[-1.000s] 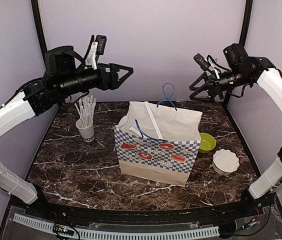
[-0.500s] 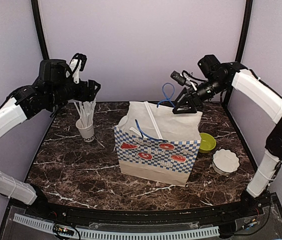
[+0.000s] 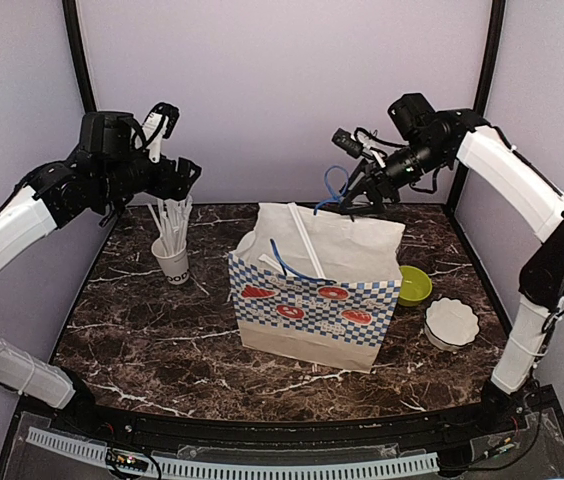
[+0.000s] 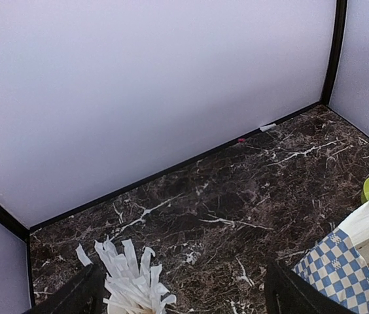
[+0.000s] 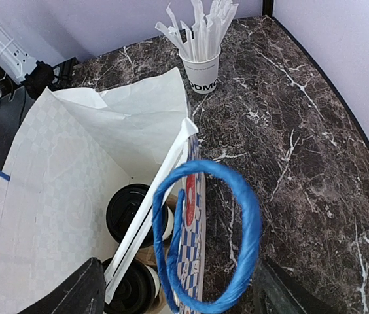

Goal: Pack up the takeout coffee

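The takeout coffee stands inside the checkered paper bag [image 3: 312, 300]. Two black-lidded white cups show in the right wrist view, one [image 5: 127, 210] above the other [image 5: 127, 289]. A wrapped straw [image 5: 150, 219] leans across them. My right gripper [image 3: 354, 203] hangs open over the bag's back edge. The bag's blue handle loop [image 5: 253, 222] rises between its spread fingers, which do not pinch it. At the back left, my left gripper [image 3: 184, 176] is open and empty above the straw cup [image 3: 172, 252].
The cup of wrapped straws [image 4: 129, 282] sits at the back left of the marble table [image 3: 142, 330]. A lime-green bowl [image 3: 414, 285] and a white fluted dish [image 3: 451, 322] lie to the right of the bag. Lilac walls close the back and sides.
My right arm has swung in from the right and come down to the bag's rear handle. My left arm has drawn back to the left, over the straw cup. The bag has not moved.
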Tool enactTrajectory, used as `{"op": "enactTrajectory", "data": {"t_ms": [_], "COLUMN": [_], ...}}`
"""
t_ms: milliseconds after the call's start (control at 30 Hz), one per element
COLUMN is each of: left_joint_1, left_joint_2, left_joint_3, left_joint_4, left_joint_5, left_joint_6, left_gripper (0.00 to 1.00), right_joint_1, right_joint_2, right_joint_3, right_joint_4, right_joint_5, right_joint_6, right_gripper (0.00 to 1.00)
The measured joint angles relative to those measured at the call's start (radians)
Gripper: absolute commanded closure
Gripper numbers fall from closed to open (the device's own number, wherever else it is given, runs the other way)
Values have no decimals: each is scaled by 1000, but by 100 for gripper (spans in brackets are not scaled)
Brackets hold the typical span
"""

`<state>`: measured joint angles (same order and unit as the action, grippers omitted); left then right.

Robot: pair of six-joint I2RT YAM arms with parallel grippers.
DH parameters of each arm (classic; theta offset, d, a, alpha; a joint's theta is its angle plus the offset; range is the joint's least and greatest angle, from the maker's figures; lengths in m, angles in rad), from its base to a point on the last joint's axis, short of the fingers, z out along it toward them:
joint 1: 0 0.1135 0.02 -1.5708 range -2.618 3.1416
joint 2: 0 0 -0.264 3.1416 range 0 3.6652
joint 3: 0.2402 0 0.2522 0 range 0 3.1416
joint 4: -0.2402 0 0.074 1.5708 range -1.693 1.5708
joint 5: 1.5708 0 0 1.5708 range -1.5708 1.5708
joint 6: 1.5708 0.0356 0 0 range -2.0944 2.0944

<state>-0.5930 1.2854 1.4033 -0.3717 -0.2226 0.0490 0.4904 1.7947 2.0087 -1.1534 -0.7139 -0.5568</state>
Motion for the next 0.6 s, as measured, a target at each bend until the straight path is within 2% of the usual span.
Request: {"op": "enactTrajectory", "data": {"t_ms": [67, 100, 233, 333, 600], "left_joint_1": [5, 7, 8, 8, 9], "left_joint_2": [19, 26, 41, 45, 45], "left_joint_3": [17, 19, 19, 19, 19], "left_joint_4": [-3, -5, -8, -9, -6], "left_joint_5": [5, 8, 25, 32, 42], "left_joint_6": [18, 24, 37, 38, 41], "left_gripper": [13, 13, 13, 13, 13], "right_joint_1": [0, 0, 0, 0, -2], "right_joint_2": [20, 22, -28, -124, -266], "right_joint_3": [34, 40, -10, -104, -166], "right_joint_4": [-30, -39, -16, 67, 248], "right_joint_5": [-4, -5, 3, 54, 314], "right_joint_6": [-15, -17, -6, 47, 98], "right_gripper": [4, 2, 1, 1, 1]}}
